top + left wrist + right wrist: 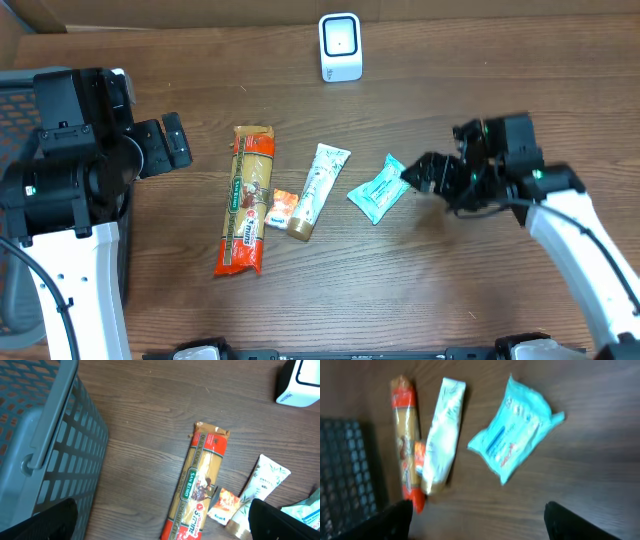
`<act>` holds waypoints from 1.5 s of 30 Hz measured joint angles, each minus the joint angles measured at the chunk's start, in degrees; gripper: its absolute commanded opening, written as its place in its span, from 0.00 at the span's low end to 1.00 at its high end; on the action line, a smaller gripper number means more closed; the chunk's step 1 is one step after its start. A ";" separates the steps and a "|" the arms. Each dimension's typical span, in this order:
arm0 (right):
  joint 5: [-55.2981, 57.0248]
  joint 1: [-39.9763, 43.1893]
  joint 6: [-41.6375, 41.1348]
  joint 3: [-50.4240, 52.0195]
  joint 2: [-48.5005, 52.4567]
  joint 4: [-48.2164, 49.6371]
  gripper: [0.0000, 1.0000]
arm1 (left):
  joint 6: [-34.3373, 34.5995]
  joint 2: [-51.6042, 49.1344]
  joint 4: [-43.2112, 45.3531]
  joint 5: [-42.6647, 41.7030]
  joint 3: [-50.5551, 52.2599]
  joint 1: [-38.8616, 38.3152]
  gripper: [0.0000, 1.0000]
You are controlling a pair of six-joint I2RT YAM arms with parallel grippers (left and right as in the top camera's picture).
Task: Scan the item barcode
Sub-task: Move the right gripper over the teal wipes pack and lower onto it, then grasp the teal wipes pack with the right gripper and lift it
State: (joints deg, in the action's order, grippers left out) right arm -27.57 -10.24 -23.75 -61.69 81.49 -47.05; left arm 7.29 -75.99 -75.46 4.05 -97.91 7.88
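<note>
— Across the middle of the brown wooden table (pixel 450 290), what lies there?

— Four goods in a loose row. From the left: a long orange-and-red plastic spaghetti packet (pixel 248 200), then a small orange sachet (pixel 283 208) tucked between it and a white tube with a gold cap (pixel 315 190), touching both as far as I can tell. Last comes a light-blue crinkled plastic pouch (pixel 378 190), lying flat and apart from the tube.

— And the scanner?

— That small white box-shaped scanner (pixel 340 46) stands upright at the far edge, well apart from the row, roughly behind the tube.

— Where is the right gripper?

— The right gripper (pixel 412 175) sits just beside the pouch's right-hand edge, pointing towards it. It does not touch the wrapper. Its wrist view, somewhat blurred, shows both black fingers (pixel 580 522) spread wide with only bare wood between them and the pouch lying beyond the tips. It holds nothing.

— The left one?

— The left gripper (pixel 163 145) hovers at the left side of the table, next to a grey plastic mesh basket (pixel 45 435), well apart from the spaghetti packet. Its jaws are spread wide too, and empty.

— Can you read the pouch?

— No, the print on it is too blurred to make out.
</note>
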 measured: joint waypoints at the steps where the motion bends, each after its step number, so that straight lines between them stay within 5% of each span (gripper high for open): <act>1: 1.77 -0.35 -0.46 -3.28 1.66 -2.34 0.86 | 0.00 0.00 0.00 -0.02 0.00 0.00 1.00; 5: 6.25 -0.79 -1.53 -11.96 7.98 -6.27 0.85 | 0.00 0.00 0.00 0.00 0.00 0.00 1.00; 14: 8.50 -1.92 -3.39 -12.76 21.88 -5.31 0.82 | 0.00 0.00 0.02 0.00 0.00 0.00 0.99; 30: 8.28 -2.34 34.05 -12.66 24.96 4.74 0.74 | 0.00 0.00 0.02 0.00 0.00 0.00 1.00; 45: 4.79 -2.34 39.80 -12.09 32.37 9.20 0.71 | 0.00 0.00 0.02 0.00 0.00 0.00 1.00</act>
State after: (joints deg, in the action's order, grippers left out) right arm -22.79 -12.58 16.05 -73.78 113.86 -37.85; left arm 7.29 -75.99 -75.44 4.05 -97.91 7.88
